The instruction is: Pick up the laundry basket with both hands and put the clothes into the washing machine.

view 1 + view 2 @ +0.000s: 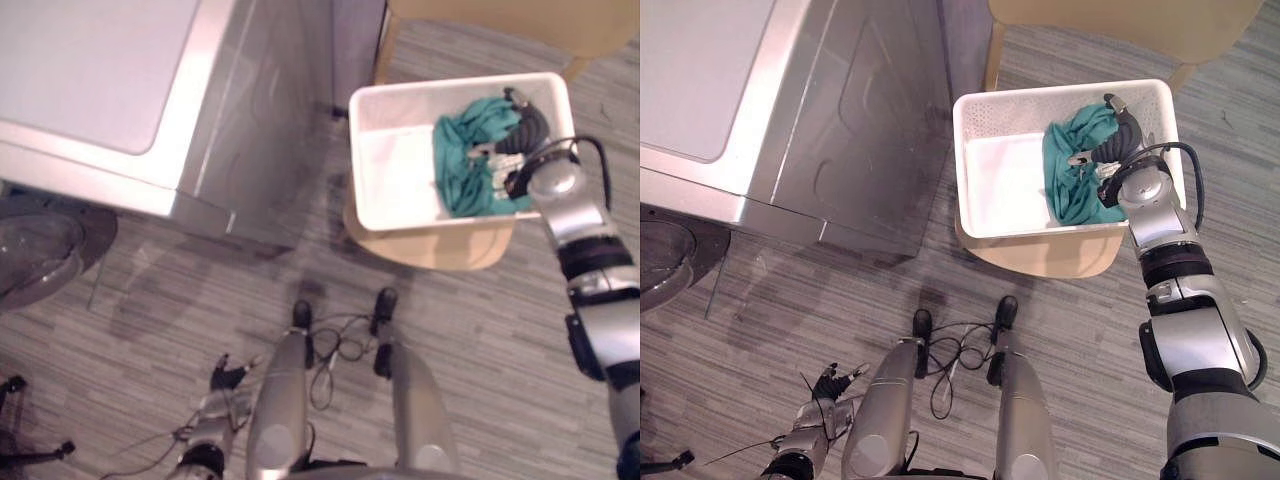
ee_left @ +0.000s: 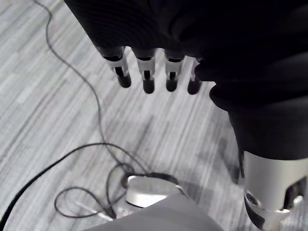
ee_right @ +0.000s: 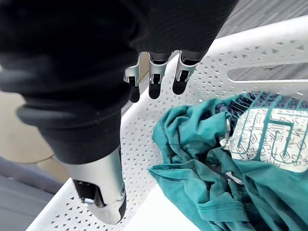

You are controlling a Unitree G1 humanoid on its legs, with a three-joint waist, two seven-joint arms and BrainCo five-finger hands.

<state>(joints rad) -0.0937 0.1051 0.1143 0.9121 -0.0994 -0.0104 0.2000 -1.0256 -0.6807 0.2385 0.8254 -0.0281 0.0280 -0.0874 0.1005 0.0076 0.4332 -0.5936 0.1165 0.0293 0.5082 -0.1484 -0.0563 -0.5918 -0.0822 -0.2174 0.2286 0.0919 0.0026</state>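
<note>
— At the far left, what is seen?
— A round dark glass door (image 1: 40,255) is seen low at the edge. Beside it stands the silver-grey washing machine (image 1: 150,100) with its pale flat top. What lies inside the machine cannot be told.

— And lower down, toward the middle?
— The left hand (image 1: 228,375) is held low over the grey plank floor (image 1: 480,340), well apart from the basket. Its fingers (image 2: 147,77) are seen straight and side by side with small gaps between them, the thumb set apart. They are open and hold nothing.

— Where is the laundry basket found?
— To the right of the machine. The white perforated laundry basket (image 1: 395,185) is set on a low pale wooden bench (image 1: 450,248), near the machine's side panel but apart from it. A further piece of pale wooden furniture (image 1: 500,25) is seen just behind it.

— What is held in it?
— A crumpled teal garment (image 1: 465,160) with a pale printed patch is heaped in the right half, against the right wall. The left half is bare white bottom.

— And the right hand?
— The right hand (image 1: 520,128) is reached into the basket at its right side, over the garment. Its fingers (image 3: 155,79) are relaxed, nearly straight and a little apart, close to the perforated wall, with the thumb set off from them. No cloth is pinched. Whether the garment is touched cannot be told.
</note>
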